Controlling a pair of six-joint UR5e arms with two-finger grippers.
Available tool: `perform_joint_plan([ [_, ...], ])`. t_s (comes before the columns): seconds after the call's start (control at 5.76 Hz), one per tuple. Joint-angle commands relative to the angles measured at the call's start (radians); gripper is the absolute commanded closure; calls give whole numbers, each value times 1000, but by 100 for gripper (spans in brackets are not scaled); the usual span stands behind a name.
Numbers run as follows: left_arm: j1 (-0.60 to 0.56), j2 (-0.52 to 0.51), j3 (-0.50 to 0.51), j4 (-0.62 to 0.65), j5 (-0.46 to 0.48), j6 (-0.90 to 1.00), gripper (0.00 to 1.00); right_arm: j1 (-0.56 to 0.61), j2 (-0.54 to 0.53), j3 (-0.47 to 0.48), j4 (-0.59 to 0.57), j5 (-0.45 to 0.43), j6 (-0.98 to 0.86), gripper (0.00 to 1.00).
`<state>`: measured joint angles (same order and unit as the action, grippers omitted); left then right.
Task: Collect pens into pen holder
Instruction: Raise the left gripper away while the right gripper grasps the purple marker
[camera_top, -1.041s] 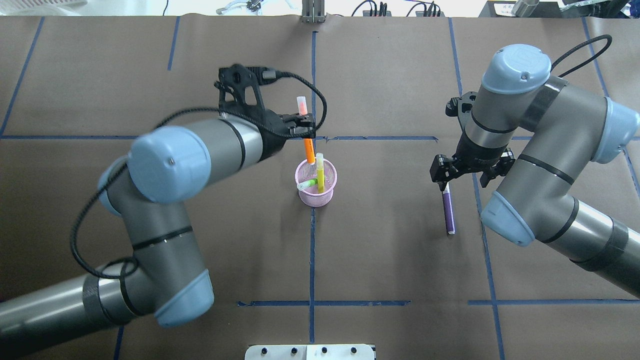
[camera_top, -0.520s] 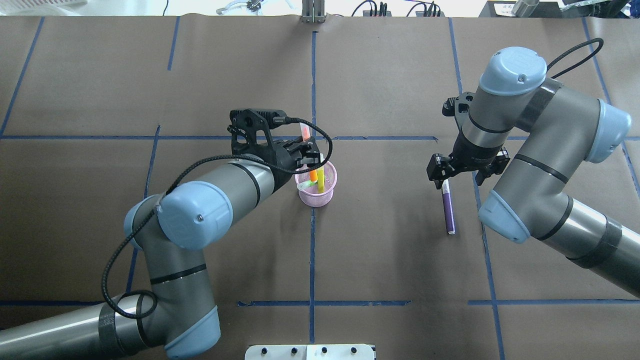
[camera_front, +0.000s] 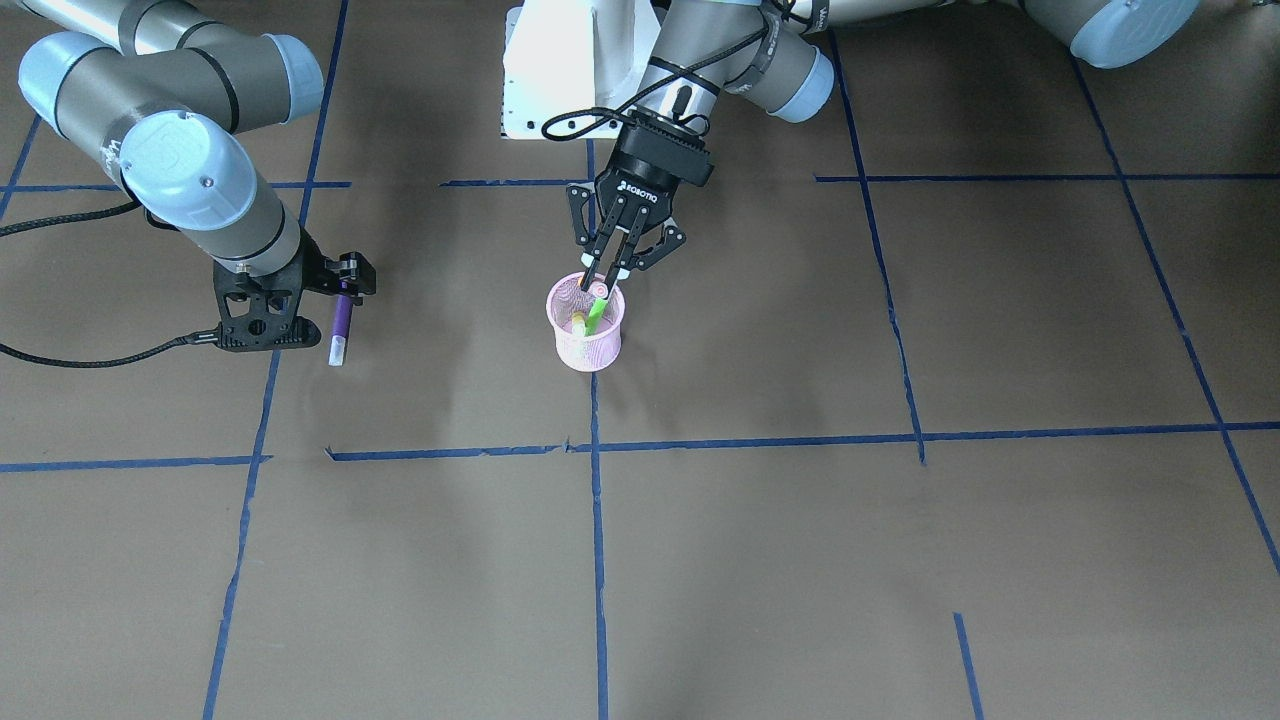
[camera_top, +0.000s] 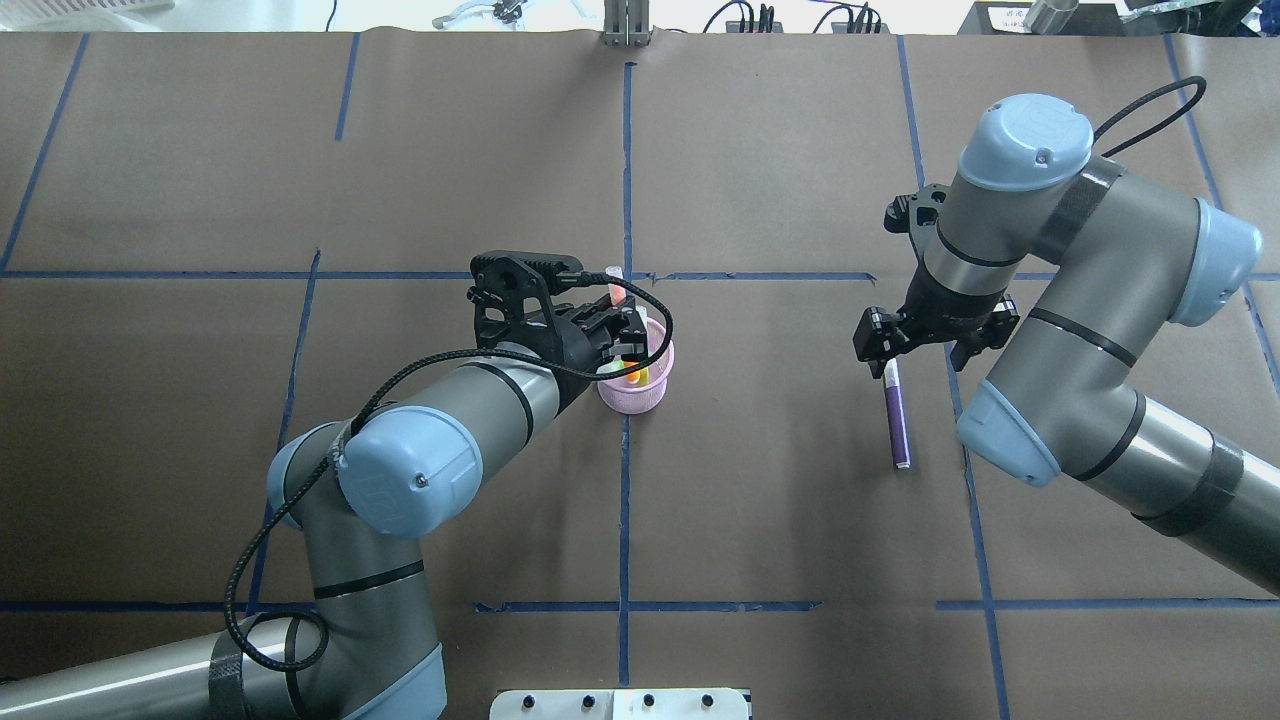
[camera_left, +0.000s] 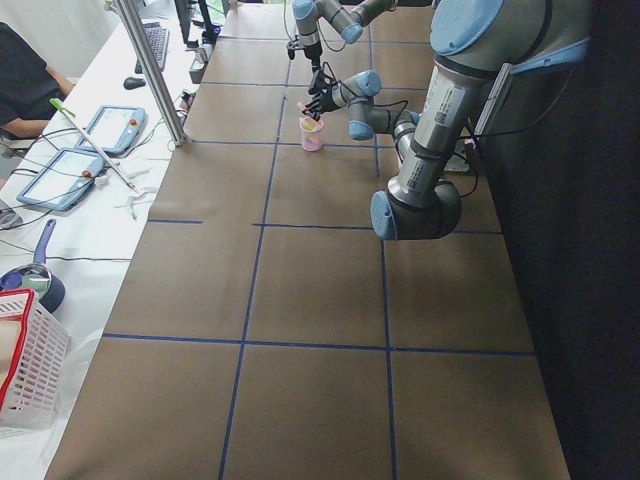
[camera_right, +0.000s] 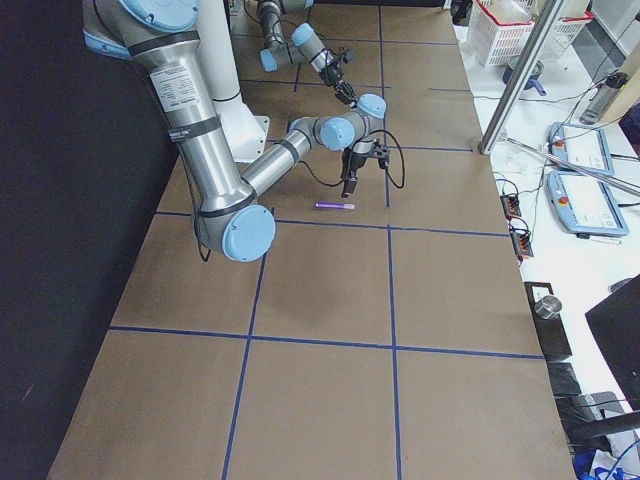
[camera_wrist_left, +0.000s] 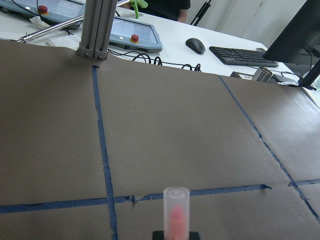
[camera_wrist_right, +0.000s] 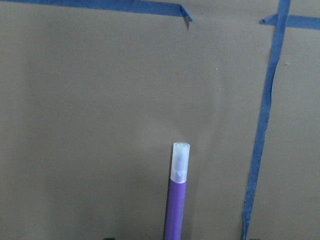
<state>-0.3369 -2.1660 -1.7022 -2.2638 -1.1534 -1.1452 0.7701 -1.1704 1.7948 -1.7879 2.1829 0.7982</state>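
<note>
Left claw (camera_front: 604, 278) sinks the orange pen (camera_top: 615, 290) into the pen holder (camera_front: 585, 350); right claw (camera_top: 930, 345) gapes over the purple pen (camera_top: 898, 420).
The left claw, lettered ROBOTIQ, pinches the orange pen, whose tip is down inside the pink holder beside the green pen (camera_front: 596, 315) and yellow pen (camera_front: 578, 322). A second ago that pen hung high above the cup; now it sits much lower, cap end above the rim. The right claw, fingers wide, sits as it did half a second ago, the purple pen flat on the counter (camera_front: 800, 500) beneath, well apart from the holder. The left wrist's cable (camera_top: 668, 322) loops past the cup's rim in the overhead view.
</note>
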Motion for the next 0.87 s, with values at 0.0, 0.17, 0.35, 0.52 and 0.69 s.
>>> perform_joint_plan([
  [0.0,-1,-9,3,-2,1,-1,22,-2,0,-2,-1,-2,1,7],
  [0.17,-5,-12,-4,0,3,2,14,-5,2,-11,1,-3,6,7],
  [0.35,-39,-15,-43,0,-8,57,14,-11,2,-34,2,-3,6,7],
  [0.52,-68,-14,-66,4,-11,86,15,-15,2,-43,5,-3,6,7],
  [0.69,-103,-6,-65,77,-61,111,17,-28,2,-76,57,-3,12,7],
])
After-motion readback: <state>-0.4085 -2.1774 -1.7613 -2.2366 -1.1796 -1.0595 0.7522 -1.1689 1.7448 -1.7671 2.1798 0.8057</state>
